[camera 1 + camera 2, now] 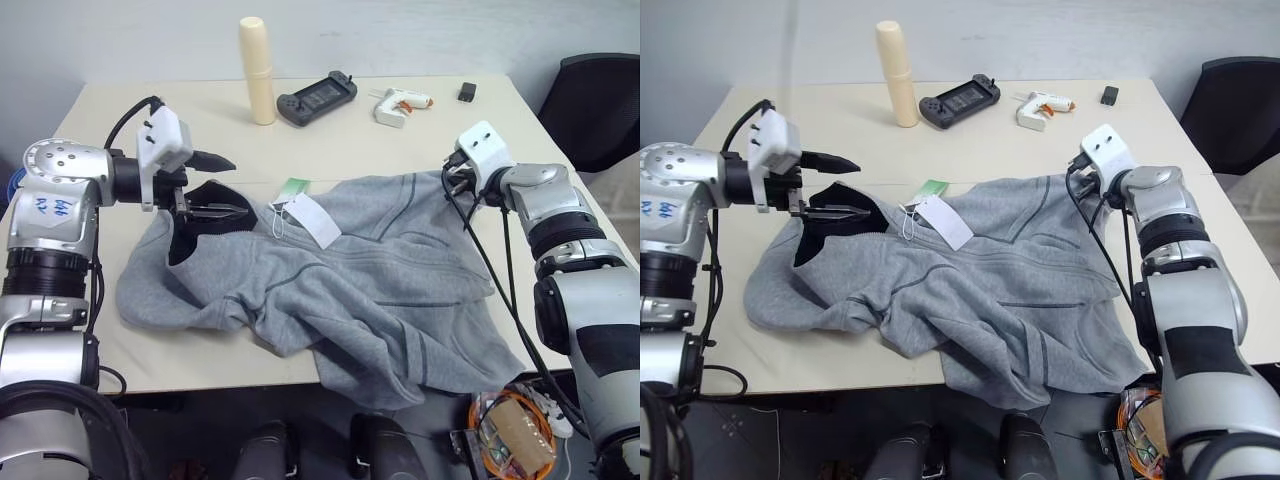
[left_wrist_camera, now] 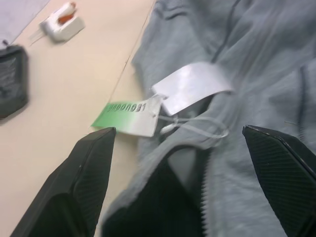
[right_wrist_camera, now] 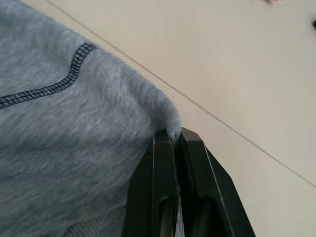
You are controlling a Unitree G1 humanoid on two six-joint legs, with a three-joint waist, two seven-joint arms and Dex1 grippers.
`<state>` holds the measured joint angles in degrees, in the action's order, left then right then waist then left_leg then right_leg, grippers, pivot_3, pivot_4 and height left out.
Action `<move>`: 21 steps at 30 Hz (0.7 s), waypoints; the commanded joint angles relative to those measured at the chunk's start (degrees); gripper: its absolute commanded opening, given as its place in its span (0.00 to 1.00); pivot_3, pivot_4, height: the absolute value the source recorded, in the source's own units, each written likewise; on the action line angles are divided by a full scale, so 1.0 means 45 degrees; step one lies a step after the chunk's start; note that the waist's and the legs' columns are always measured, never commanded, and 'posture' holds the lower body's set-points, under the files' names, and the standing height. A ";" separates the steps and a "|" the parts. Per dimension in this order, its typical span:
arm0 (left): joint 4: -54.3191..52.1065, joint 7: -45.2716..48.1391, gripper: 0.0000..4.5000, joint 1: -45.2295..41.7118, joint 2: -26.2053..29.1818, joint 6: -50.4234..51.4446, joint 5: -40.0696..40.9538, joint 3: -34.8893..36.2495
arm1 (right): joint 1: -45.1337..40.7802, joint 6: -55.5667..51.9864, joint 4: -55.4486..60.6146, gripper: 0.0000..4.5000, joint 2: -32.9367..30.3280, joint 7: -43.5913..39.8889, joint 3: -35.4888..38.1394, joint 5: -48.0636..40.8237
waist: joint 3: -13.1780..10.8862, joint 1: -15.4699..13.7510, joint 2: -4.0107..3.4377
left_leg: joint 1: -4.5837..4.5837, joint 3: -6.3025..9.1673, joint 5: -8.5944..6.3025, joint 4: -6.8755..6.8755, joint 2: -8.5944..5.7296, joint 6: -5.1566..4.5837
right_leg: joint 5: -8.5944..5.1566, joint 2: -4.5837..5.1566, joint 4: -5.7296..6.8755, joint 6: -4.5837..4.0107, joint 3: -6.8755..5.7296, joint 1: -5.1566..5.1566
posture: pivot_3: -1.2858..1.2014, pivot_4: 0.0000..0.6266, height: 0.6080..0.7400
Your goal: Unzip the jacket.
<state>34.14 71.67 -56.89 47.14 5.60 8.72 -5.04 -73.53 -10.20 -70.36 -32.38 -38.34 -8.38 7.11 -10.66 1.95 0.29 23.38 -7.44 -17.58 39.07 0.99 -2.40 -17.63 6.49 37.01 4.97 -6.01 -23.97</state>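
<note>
Pinching the grey fleece jacket's [image 1: 350, 270] hem edge, the right gripper [image 3: 175, 140] anchors the garment on the table [image 1: 130, 110] while the left gripper [image 1: 215, 185], fingers spread wide and empty, hovers at the collar, zip not yet opened.

We cannot read the blurred green tag [image 2: 126, 117]; the jacket [image 1: 380, 290] hem hangs past the tabletop [image 1: 420, 130] edge.
</note>
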 commanded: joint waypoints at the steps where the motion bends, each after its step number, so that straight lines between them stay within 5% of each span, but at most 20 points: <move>1: 0.0308 0.0661 0.96 -0.0292 0.0096 -0.0797 -0.0183 0.0038 | 0.0323 0.0104 0.1890 0.32 -0.0316 -0.1134 0.0195 -0.0216 | 0.0000 0.0030 0.0000 | 0.0000 -0.0001 0.0000 -0.0001 0.0002 0.0000 | 0.0000 -0.0001 0.0000 0.0000 -0.0001 -0.0001 | 0.52 0.24 1.00; 4: -0.0570 0.1559 0.96 0.0130 0.0353 -0.0304 0.0281 0.0197 | 0.1861 -0.1191 0.5999 0.52 -0.0828 -0.2849 0.0353 -0.0965 | 0.0000 0.0016 0.0000 | 0.0012 0.0002 0.0000 0.0000 0.0007 0.0000 | 0.0000 -0.0001 -0.0002 0.0000 -0.0002 -0.0011 | 0.52 0.24 1.00; 11: -0.6082 0.3068 0.96 0.2926 0.1715 0.3260 0.2693 0.1036 | 0.8244 -0.6055 1.8227 0.52 -0.4177 -0.6075 0.1709 -0.4257 | -0.0001 -0.0160 0.0000 | 0.0050 0.0122 -0.0012 0.0014 0.0013 0.0012 | 0.0000 0.0031 -0.0003 0.0000 0.0020 -0.0001 | 0.52 0.24 1.00; 17: -0.9677 0.2783 0.96 0.5750 0.2597 0.4416 0.3464 0.1426 | 1.3226 -0.4616 2.0515 0.52 -0.7445 -0.7137 0.3958 -0.3995 | -0.0003 -0.0403 0.0001 | -0.0056 0.0123 -0.0020 0.0025 0.0002 -0.0004 | 0.0005 0.0041 -0.0131 0.0010 0.0023 0.0139 | 0.52 0.24 1.00; 21: -0.9904 0.1884 0.96 0.6736 0.2652 0.3002 0.1744 0.0702 | 1.5019 -0.2511 1.9990 0.52 -0.8301 -0.7464 0.4896 -0.3427 | -0.0002 -0.0415 0.0001 | -0.0074 0.0121 -0.0020 0.0017 0.0005 0.0006 | 0.0012 0.0051 -0.0124 0.0021 0.0037 0.0141 | 0.52 0.24 1.00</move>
<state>-9.52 82.08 -27.12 58.24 22.45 19.98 -1.23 -6.67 -25.74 19.65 -68.14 -71.48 10.81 -9.49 -10.67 0.08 0.29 23.06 -6.91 -17.66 39.14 1.04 -2.35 -17.58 6.71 36.45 5.07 -5.85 -23.37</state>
